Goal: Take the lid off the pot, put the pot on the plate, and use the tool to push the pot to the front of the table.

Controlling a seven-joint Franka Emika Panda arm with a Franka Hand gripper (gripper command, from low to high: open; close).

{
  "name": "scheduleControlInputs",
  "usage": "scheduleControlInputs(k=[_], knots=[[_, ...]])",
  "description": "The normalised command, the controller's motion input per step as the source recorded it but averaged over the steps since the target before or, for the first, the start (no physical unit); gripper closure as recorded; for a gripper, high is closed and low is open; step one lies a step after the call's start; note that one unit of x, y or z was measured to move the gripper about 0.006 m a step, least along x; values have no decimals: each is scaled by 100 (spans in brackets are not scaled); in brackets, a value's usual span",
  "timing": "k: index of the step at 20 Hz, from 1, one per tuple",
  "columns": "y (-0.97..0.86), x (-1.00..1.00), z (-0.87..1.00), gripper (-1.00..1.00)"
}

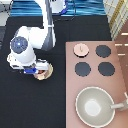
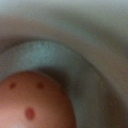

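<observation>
Pot (image 1: 40, 73): sits on the plate (image 1: 48, 73) at the exterior view's left, on the black table (image 1: 50, 110), mostly hidden under the arm.
Gripper (image 1: 33, 69): low over the pot; I cannot tell whether it grips or has let go.
Lid (image 1: 81, 49): off, lying on the stove (image 1: 120, 75) near its top left burner.
Doing it well: I'd judge the pot should rest centred inside the rim, flat, not tipped.
Pot inside (image 2: 35, 102): reddish-orange with dark spots; contents unclear.
Sink (image 1: 95, 106): looks empty.
</observation>
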Motion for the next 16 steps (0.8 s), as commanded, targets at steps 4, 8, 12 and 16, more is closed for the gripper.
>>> scheduleControlInputs(k=[4, 8, 12, 16], knots=[[10, -54, -10, 100], [13, -58, -9, 100], [19, -63, -6, 100], [13, -58, -4, 100]])
